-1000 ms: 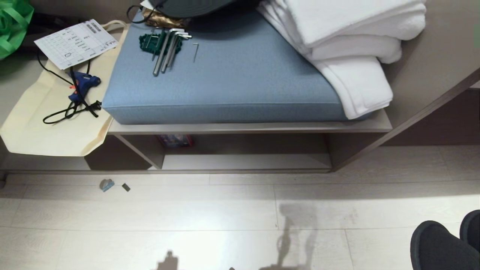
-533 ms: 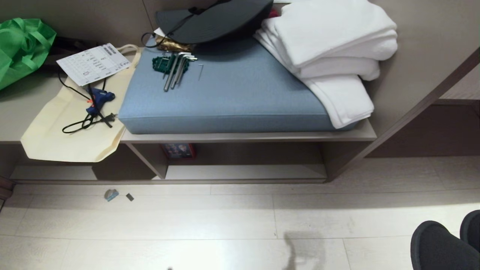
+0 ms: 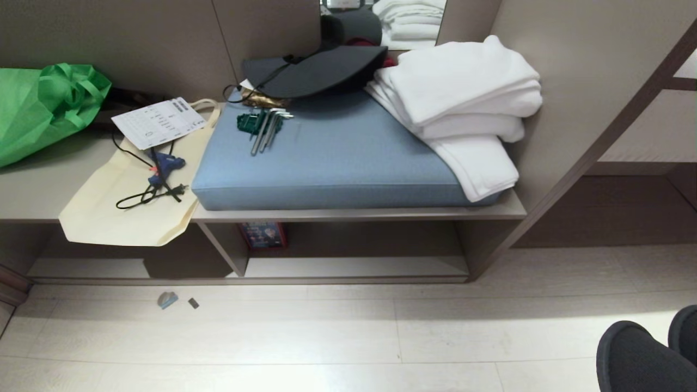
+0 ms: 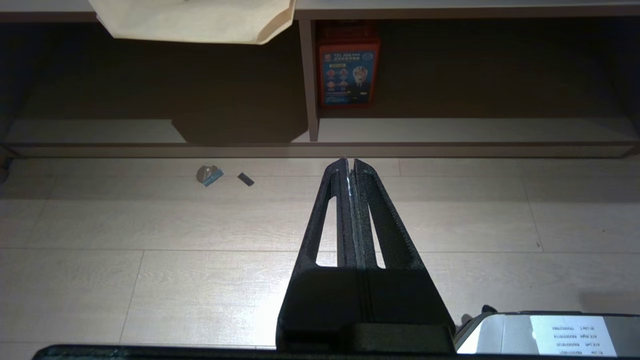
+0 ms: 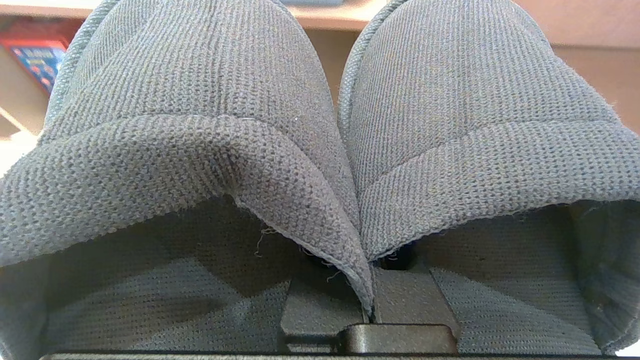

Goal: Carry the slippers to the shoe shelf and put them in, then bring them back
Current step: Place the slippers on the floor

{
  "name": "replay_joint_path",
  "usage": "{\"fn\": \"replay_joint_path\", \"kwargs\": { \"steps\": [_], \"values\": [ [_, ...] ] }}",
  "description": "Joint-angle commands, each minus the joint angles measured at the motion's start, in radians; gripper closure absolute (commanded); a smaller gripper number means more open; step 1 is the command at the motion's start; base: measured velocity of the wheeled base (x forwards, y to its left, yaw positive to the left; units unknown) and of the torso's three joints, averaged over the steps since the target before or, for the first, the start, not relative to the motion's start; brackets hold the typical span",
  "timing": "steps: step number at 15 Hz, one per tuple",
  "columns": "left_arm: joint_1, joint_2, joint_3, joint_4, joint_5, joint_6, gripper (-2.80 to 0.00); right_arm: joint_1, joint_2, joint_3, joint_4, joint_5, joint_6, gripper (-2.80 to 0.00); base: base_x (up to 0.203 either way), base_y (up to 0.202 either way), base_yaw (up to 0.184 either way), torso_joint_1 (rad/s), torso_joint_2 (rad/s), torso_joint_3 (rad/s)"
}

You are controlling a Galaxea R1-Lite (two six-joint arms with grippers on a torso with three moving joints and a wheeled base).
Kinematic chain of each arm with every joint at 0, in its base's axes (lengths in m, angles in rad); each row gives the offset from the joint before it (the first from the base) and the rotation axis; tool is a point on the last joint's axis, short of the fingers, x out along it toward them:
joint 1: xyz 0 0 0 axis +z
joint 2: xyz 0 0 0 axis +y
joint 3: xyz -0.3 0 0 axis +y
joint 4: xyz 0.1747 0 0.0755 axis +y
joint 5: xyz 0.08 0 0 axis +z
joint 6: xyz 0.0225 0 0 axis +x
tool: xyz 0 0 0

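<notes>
I have the slippers point(image 5: 320, 150) pinched together by their inner edges in my right end effector point(image 5: 370, 300), toes pointing away from me; in the head view their dark rounded toes sit at the lower right corner of the frame point(image 3: 648, 354), over the pale floor point(image 3: 326, 337) and well apart from the unit. The shoe shelf point(image 3: 354, 267) lies at centre frame, a low wide cubby under the worktop point(image 3: 359, 213), with a pale bottom board and a raised front lip. I judge the step in hand to be the carry away from that cubby, not the placing. To do it well I should keep the pinch firm on both inner edges, since the fabric is soft and one slipper could slide out if the grip loosens. I should come in low and level, so the toes clear the front lip and pass under the worktop's edge, and aim for the wide bay right of the divider point(image 3: 223, 247), away from the red box point(image 3: 264, 235) at its back left. My left end effector point(image 4: 350, 165) has its fingers pressed together on nothing, pointing at the floor before the shelf; it should stay clear of the path.
</notes>
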Motion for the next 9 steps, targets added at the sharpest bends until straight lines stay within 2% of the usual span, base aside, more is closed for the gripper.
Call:
{"fn": "replay_joint_path", "kwargs": {
  "steps": [1,9],
  "values": [
    [0.000,0.001,0.000,-0.001,0.000,0.000,0.00,0.000,0.000,0.000,0.000,0.000,0.000,0.00,0.000,0.000,0.000,0.011,0.01,0.209],
    [0.000,0.001,0.000,0.000,0.000,0.000,0.00,0.000,0.000,0.000,0.000,0.000,0.001,0.00,0.000,0.000,0.000,0.003,0.00,0.203]
  ]
}}
